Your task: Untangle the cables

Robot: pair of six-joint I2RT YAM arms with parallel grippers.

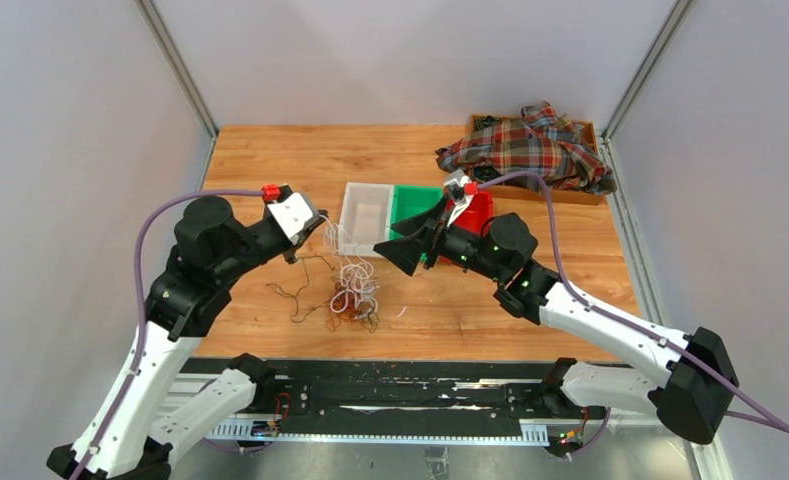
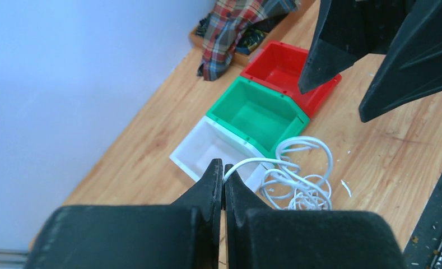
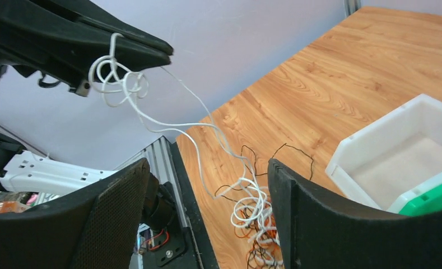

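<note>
The cables (image 1: 353,295) lie as a tangle of white, orange and black wires on the wooden table, in front of the bins. My left gripper (image 1: 320,226) hangs above and left of the tangle, shut on one white cable (image 2: 297,168) that loops down from its tips (image 2: 224,169) to the pile. In the right wrist view the same white cable (image 3: 151,120) trails from the left gripper (image 3: 143,50) down to the tangle (image 3: 252,216). My right gripper (image 1: 410,252) stands open to the right of the pile, above the table, with nothing gripped between its fingers (image 3: 288,193).
A white bin (image 1: 367,215), a green bin (image 1: 415,205) and a red bin (image 1: 478,212) stand in a row behind the tangle. A plaid cloth (image 1: 530,145) lies on a wooden tray at the back right. Grey walls close in both sides.
</note>
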